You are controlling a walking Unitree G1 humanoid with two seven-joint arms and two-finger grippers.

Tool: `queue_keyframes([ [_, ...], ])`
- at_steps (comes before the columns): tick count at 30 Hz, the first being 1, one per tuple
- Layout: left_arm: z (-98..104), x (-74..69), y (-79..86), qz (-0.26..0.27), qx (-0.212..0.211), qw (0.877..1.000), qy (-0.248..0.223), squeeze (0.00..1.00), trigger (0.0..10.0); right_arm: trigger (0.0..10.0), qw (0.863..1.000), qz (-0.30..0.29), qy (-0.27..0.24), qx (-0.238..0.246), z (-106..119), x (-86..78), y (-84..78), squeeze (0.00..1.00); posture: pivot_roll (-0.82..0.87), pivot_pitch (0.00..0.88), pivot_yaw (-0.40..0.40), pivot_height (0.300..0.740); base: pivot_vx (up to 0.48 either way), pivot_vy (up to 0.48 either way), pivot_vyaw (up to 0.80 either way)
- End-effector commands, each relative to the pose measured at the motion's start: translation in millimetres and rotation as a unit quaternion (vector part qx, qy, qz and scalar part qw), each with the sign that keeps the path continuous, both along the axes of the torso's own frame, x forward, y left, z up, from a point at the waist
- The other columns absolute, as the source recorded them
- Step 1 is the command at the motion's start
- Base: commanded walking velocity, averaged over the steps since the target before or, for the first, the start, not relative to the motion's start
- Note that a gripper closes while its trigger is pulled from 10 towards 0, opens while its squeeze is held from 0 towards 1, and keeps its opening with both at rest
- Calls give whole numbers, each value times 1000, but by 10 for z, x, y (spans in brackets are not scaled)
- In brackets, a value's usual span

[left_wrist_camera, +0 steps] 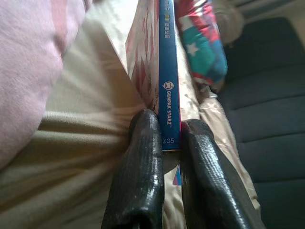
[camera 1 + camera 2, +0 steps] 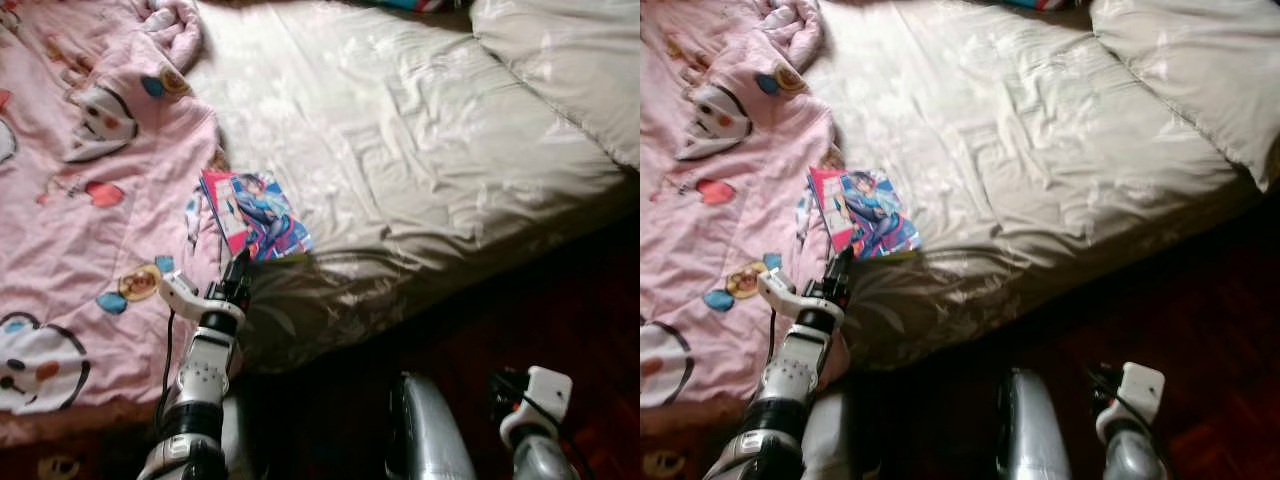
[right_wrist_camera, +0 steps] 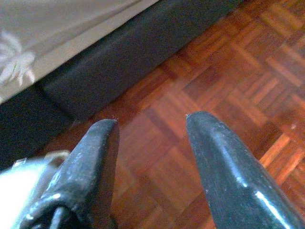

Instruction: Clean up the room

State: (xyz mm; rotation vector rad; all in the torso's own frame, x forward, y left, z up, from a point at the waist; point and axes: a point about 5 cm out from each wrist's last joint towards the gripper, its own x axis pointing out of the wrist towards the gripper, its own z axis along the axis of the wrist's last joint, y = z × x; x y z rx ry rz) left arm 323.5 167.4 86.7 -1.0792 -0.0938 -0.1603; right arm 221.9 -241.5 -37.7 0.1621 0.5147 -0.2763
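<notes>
Left claw (image 1: 164, 136) tight on book (image 1: 167, 71)

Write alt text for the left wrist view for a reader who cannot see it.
The left gripper has its two black fingers closed on the lower end of a thin book's blue spine, printed "GEMPAK STARZ". The book is held up over a beige bed sheet, with a pink blanket to one side and a colourful cloth beyond.
</notes>
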Motion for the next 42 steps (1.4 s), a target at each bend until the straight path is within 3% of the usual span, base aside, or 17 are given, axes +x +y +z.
queue_keyframes([
  [1, 192, 0, -66, -19, 8, 999, -41, 0, 10000, 10000, 999, 2, 40, 7, -135, -139, 59, 0, -55, 66, -3, 573, 0, 0, 0],
  [12, 56, -141, -185, -40, 41, 998, 8, 0, 10000, 10000, 998, 10, 63, 15, -201, -165, 144, 0, -52, 60, 4, 573, 0, 0, 0],
  [18, 128, -159, -122, -18, 122, 992, 5, 0, 10000, 10000, 997, 10, 70, 17, -215, -176, 146, 0, -56, 57, 12, 573, 0, 0, 0],
  [22, 160, -177, -62, 5, 148, 989, 5, 0, 10000, 10000, 997, 25, 72, 23, -228, -182, 184, 0, -51, 52, 16, 578, 0, 0, 0],
  [27, 267, -217, 60, 56, 228, 972, 0, 0, 10000, 10000, 992, 43, 115, 15, -313, -281, 224, 0, -26, 49, 17, 623, 0, 0, 0],
  [30, 288, -214, 72, 62, 247, 967, -3, 0, 10000, 10000, 991, 45, 122, 13, -326, -299, 225, 0, -26, 47, 19, 638, 0, 0, 0],
  [32, 263, -209, 86, 70, 285, 956, 7, 0, 10000, 10000, 990, 49, 132, 11, -345, -324, 235, 0, -26, 43, 23, 658, 0, 0, 0],
  [38, 128, -227, 192, 85, 333, 938, 43, 0, 10000, 10000, 990, 60, 130, 8, -332, -282, 274, 0, -27, 27, 33, 698, 0, 0, 0],
  [42, 44, -245, 283, 103, 340, 933, 65, 0, 10000, 10000, 989, 65, 133, 6, -334, -282, 278, 0, -27, 20, 32, 718, 0, 0, 0],
])
